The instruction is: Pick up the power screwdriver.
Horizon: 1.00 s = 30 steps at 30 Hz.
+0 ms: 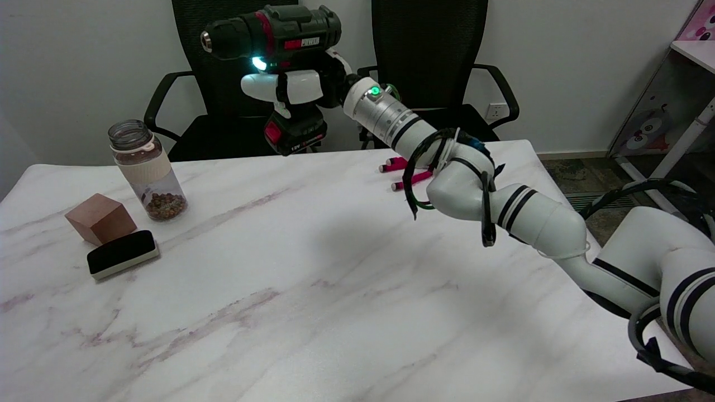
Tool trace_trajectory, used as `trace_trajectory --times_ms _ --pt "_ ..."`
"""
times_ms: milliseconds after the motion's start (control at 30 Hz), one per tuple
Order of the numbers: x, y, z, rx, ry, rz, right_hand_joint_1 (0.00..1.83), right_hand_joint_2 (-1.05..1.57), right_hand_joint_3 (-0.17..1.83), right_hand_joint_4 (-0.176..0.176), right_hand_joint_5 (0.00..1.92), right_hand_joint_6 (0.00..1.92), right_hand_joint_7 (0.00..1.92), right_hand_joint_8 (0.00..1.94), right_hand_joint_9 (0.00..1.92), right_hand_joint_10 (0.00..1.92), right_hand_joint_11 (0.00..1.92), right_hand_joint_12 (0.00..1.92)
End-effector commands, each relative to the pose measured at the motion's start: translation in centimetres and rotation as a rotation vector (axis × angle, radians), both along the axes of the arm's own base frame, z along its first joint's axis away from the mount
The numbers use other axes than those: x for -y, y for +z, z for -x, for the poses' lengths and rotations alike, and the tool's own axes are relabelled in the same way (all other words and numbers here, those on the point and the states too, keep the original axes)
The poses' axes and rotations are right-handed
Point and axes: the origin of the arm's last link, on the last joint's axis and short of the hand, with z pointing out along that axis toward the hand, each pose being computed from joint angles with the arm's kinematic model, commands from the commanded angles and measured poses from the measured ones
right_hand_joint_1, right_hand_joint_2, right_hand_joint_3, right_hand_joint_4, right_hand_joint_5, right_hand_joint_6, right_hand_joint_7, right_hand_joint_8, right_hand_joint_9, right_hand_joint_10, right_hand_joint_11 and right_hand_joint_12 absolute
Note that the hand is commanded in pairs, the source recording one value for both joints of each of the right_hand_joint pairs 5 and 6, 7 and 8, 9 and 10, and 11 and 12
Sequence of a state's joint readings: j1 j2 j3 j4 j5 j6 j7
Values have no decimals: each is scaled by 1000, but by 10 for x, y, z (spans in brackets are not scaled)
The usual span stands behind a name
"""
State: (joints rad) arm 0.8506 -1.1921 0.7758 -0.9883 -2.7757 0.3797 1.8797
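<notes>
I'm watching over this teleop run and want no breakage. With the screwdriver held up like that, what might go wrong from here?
1. The right hand grips the power screwdriver only by its handle, high above the marble table; a slip would likely mean a hard drop.
2. Its work light is on, so the trigger may be pressed and the chuck could spin.
3. A leftward swing while lowering might hit the glass jar.

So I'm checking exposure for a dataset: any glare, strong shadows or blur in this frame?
Head view: mostly sharp and evenly lit. The work light under the power screwdriver, held by the right hand, blows out to a small white-cyan spot; a green LED glows on the wrist. A soft, diffuse shadow lies on the marble table beneath the arm. The glass jar shows mild reflections.
</notes>
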Motion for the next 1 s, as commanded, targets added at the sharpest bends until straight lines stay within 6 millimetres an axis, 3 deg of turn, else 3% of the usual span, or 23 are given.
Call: trace_trajectory --times_ms 33,400,700,1000 --pt "2 2 -16 58 -18 1 954 979 732 -1 1464 1464 1464 1464 1920 1920 1920 1920" --pt "2 -3 -26 64 3 -10 952 778 750 4 1305 1305 1305 1305 1920 1920 1920 1920" --pt "-1 -4 -29 65 6 -17 940 802 754 -5 1402 1402 1402 1402 1920 1920 1920 1920" --pt "-6 3 -25 63 6 -14 932 826 772 10 1582 1582 1582 1582 1920 1920 1920 1920"
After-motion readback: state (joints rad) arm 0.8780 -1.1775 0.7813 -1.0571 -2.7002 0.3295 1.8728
